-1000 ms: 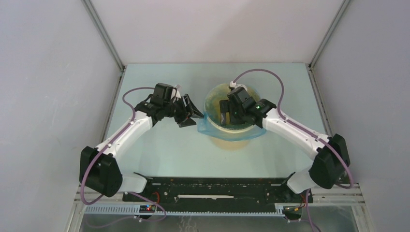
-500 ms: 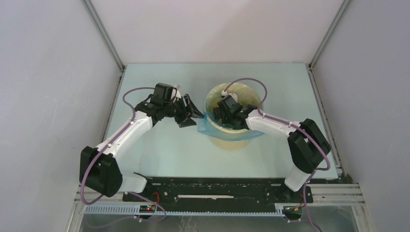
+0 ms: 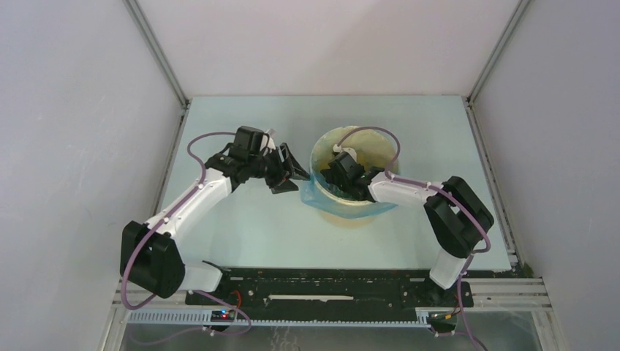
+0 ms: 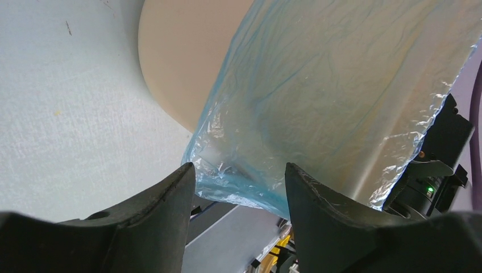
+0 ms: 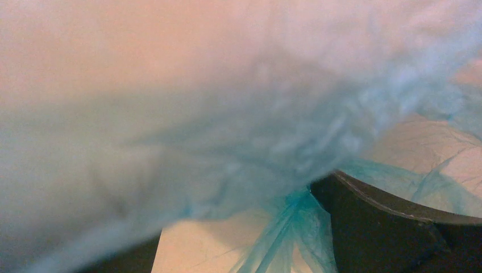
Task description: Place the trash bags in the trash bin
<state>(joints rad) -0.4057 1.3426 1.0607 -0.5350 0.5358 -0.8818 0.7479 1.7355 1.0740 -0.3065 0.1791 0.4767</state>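
Observation:
The tan trash bin [image 3: 353,215] stands at mid-table. The light-blue trash bag [image 3: 313,191] lines it, its edge folded over the near and left rim. My left gripper [image 3: 295,172] is open just left of the bin. In the left wrist view the bag's [image 4: 318,85] crinkled lower edge hangs over the bin wall [image 4: 170,57] just beyond the open left gripper [image 4: 239,170]. My right gripper [image 3: 339,180] is down inside the bin. In its view, blurred bag film [image 5: 170,114] fills most of the frame and the right gripper [image 5: 236,213] stands open, blue strands and the tan bin bottom [image 5: 193,250] between its jaws.
The pale table [image 3: 241,219] is enclosed by grey walls left, right and behind. A black rail [image 3: 329,285] with the arm bases runs along the near edge. The right arm's purple cable [image 3: 373,131] loops over the bin's far rim.
My right arm has folded in and pushed its gripper lower and leftward into the bin. The left arm and the bin have stayed put.

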